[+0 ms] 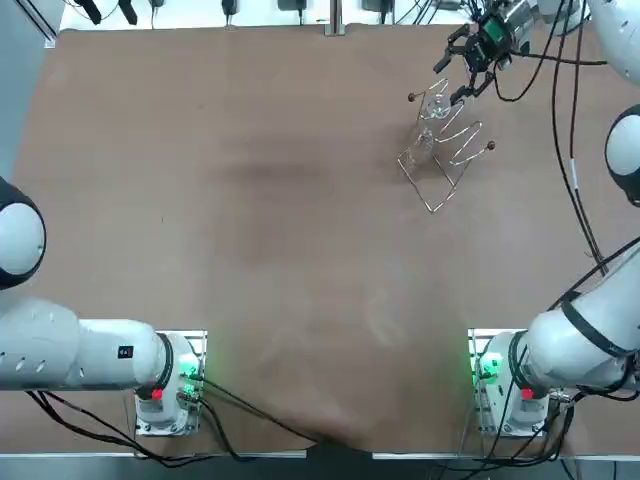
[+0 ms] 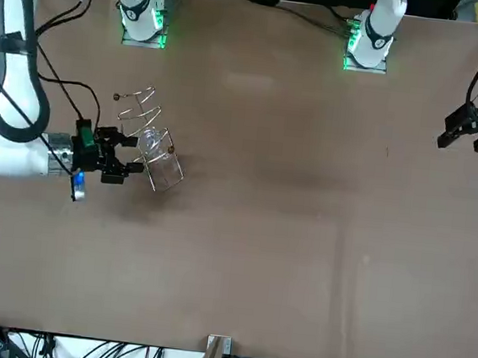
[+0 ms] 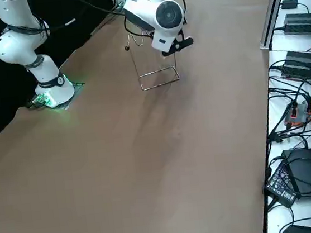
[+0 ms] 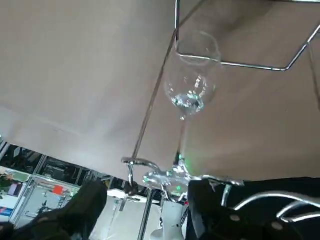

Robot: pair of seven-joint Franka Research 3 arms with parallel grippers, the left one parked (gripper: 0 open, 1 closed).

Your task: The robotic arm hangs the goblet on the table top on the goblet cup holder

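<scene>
On the goblet cup holder, the goblet hangs bowl-down, its foot caught on the wire rails. Your right gripper sits just behind that foot, jaws spread and holding nothing, the stem dropping tableward ahead of them.

The right arm is glossy white with rounded joints, and black cables trail along it. Its right gripper, just beside the goblet cup holder, is black with a green patch. The base glows green.
</scene>
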